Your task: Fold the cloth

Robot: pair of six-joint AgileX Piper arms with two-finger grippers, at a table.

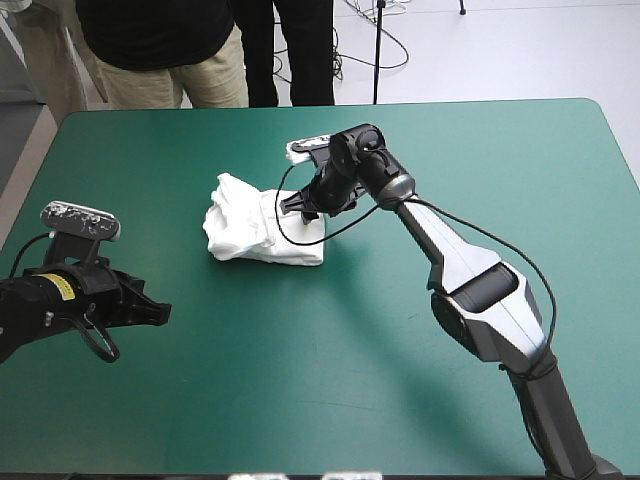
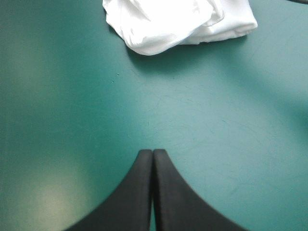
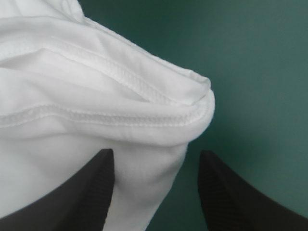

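The white T-shirt (image 1: 258, 232) lies as a folded, lumpy bundle on the teal-green cover, a little left of the table's middle. My right gripper (image 1: 303, 207) is down at the bundle's far right corner. In the right wrist view it (image 3: 156, 166) is open, and a hemmed fold of the T-shirt (image 3: 86, 96) fills the space between and ahead of the fingers. My left gripper (image 1: 158, 312) hovers near the table's left edge, apart from the cloth. Its fingers meet in one point (image 2: 152, 155), shut on nothing. The T-shirt (image 2: 178, 21) lies well ahead of it.
Bare teal-green cover (image 1: 330, 380) surrounds the bundle on all sides, widest toward the near edge and the right.
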